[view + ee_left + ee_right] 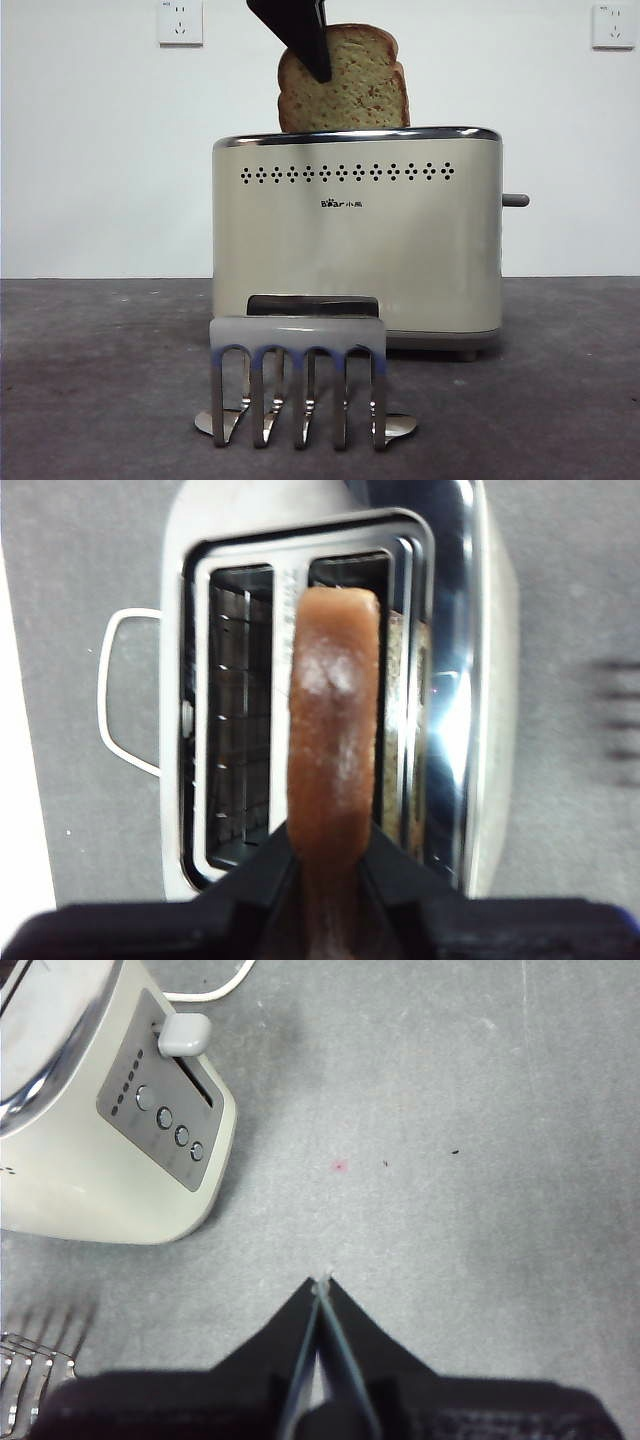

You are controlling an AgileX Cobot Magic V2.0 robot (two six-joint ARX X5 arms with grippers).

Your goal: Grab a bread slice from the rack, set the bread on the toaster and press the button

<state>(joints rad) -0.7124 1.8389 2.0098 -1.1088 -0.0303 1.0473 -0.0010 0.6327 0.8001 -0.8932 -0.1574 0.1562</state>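
The cream toaster stands mid-table. The slice of bread stands upright with its lower part hidden behind the toaster's chrome rim. My left gripper comes down from above and is shut on the bread. In the left wrist view the bread's brown crust sits between that gripper's tips, over one of the toaster's two slots. The metal rack stands empty in front of the toaster. The button lever sticks out of the toaster's right side. My right gripper is shut and empty over bare table near that lever.
A white cord loops from the toaster's far end. Two white wall sockets are on the back wall. The rack's prongs show at the edge of the right wrist view. The table is dark grey.
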